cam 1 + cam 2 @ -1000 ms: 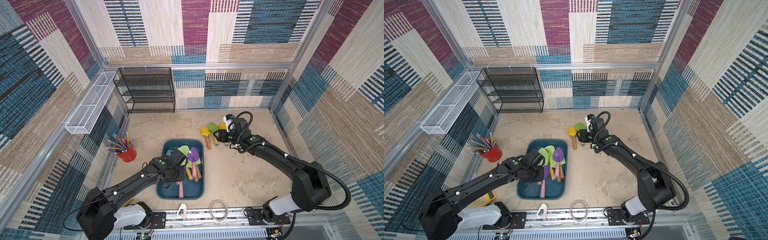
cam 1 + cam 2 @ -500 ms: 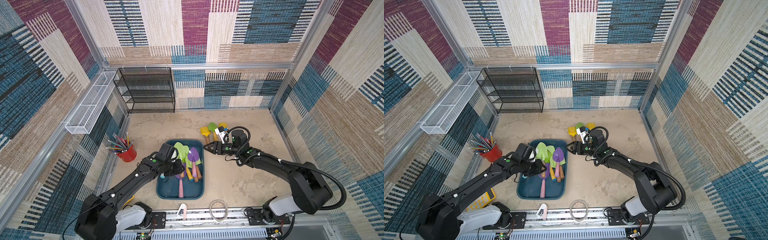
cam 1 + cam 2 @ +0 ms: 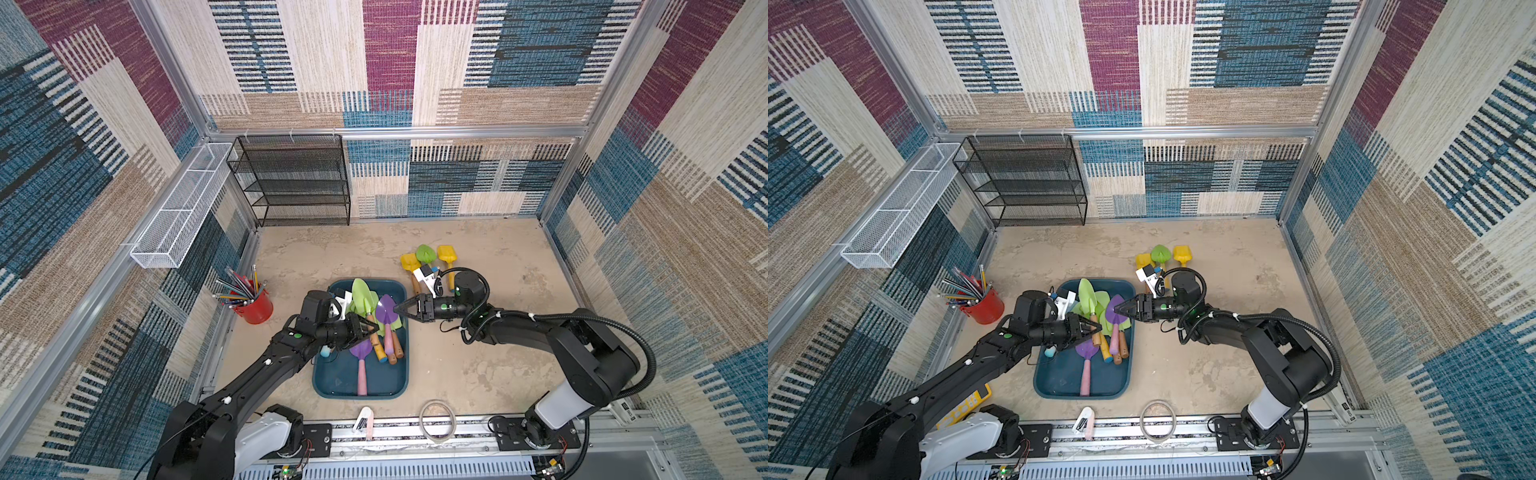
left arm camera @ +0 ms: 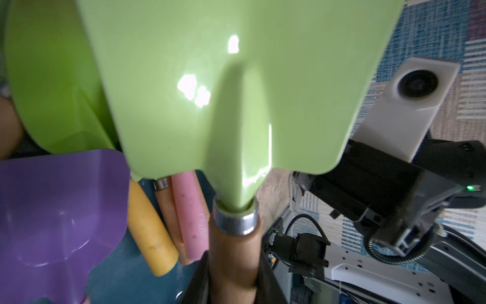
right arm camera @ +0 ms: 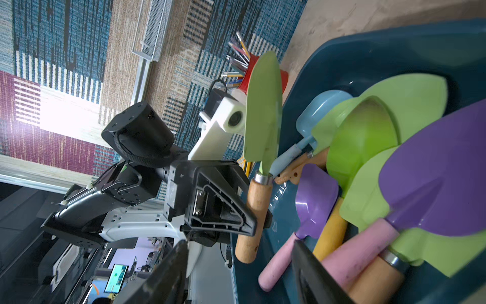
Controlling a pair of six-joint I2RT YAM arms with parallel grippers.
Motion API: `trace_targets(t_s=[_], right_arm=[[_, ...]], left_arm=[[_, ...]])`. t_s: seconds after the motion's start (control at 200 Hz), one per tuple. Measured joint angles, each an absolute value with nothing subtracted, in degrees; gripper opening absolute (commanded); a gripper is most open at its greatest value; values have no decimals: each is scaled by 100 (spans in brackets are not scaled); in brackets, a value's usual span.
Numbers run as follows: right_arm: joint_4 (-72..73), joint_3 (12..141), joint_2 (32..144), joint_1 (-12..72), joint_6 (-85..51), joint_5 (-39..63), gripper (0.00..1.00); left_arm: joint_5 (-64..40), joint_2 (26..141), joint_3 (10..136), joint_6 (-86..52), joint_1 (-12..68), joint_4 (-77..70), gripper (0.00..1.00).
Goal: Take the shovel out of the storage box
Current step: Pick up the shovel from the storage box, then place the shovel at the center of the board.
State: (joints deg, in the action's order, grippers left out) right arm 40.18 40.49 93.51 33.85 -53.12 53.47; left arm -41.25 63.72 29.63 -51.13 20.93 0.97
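glossy green shovel (image 4: 236, 92) (round wooden handle (image 4: 234, 252))

We count one storage box (image 3: 332, 376) and at least six shovels (image 3: 386, 309) in it; they overlap, so we cannot be sure of more. Outside there are three loose shovels (image 3: 424, 252), one red cup (image 3: 258, 311) of pencils, one black rack (image 3: 299, 183), one white wire basket (image 3: 183, 208) and one ring (image 3: 436, 417).

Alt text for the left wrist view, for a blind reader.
The left gripper holds a green shovel by its wooden handle, blade filling the frame. Behind it, a purple scoop and other handles lie in the storage box.
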Motion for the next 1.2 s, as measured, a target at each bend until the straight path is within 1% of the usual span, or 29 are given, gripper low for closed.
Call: trace_targets(t_s=[0.285,0.456,0.801,0.936,1.017,1.097,1.202], right_arm=[[4840,4453,10127,3583,-5833,5616,58],[5284,4602,10488,3664,-6173,5706,55],[6270,4770,11000,3835,-6956,5870,43],[6637,4829,11150,3857,-7244,5920,36],[6779,4880,11190,3861,-7347,5942,30],[6823,4910,11209,3861,-7437,5948,25],[6823,4923,11209,3861,-7570,5946,22]], left_arm=[[-4827,6517,2484,-6066,2073,-1645,16],[-5013,6523,2351,-6355,2067,-2300,17],[-5196,6523,2265,-6477,2069,-2724,17],[-5275,6534,2248,-6580,2069,-2803,17],[-5288,6532,2235,-6582,2069,-2818,18],[-5288,6519,2226,-6582,2069,-2849,22],[-5288,6519,2206,-6576,2069,-2897,35]])
